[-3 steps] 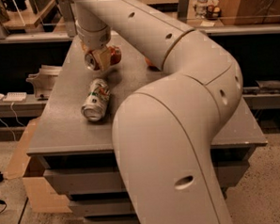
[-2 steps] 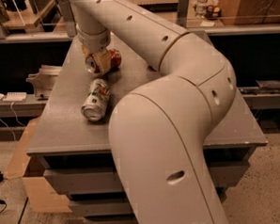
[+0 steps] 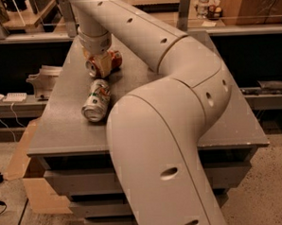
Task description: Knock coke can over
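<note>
The coke can is red with a silver top and lies on its side near the far left part of the grey table. Its top faces the front left. My gripper hangs from the wrist straight down onto the can and covers its middle. The arm reaches it from the lower right and fills most of the view.
A white-and-green soda can lies on its side just in front of the coke can. A cardboard box stands on the floor at the left. A shelf with a bottle runs behind the table. The table's left edge is close to both cans.
The arm's elbow and forearm have swung a little. The gripper stays on the coke can. The white-and-green can lies as before.
</note>
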### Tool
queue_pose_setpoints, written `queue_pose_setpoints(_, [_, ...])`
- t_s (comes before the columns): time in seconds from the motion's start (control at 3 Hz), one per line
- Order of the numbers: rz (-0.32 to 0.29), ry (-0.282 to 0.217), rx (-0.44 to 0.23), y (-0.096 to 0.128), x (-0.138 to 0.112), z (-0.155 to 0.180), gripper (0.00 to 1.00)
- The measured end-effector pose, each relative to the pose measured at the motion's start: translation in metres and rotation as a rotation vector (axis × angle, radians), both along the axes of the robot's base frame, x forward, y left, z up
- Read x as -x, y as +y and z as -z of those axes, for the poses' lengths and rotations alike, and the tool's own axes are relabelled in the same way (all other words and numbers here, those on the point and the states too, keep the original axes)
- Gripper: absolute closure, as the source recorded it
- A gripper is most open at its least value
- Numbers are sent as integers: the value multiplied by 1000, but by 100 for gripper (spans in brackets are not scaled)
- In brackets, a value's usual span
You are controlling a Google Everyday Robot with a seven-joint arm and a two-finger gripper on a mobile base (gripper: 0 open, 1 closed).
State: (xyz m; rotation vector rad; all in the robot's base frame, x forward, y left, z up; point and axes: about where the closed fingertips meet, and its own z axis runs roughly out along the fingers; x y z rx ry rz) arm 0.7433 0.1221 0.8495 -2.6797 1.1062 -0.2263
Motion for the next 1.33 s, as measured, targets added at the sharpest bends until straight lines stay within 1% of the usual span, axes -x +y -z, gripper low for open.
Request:
queue_pose_setpoints(0.67, [6,16,-6,0,2,4,15])
queue_pose_setpoints(1.0, [3,21,-11,-1,-1,4,0])
queue_pose_setpoints(1.33, [4,23,-16,-2,-3,4,0])
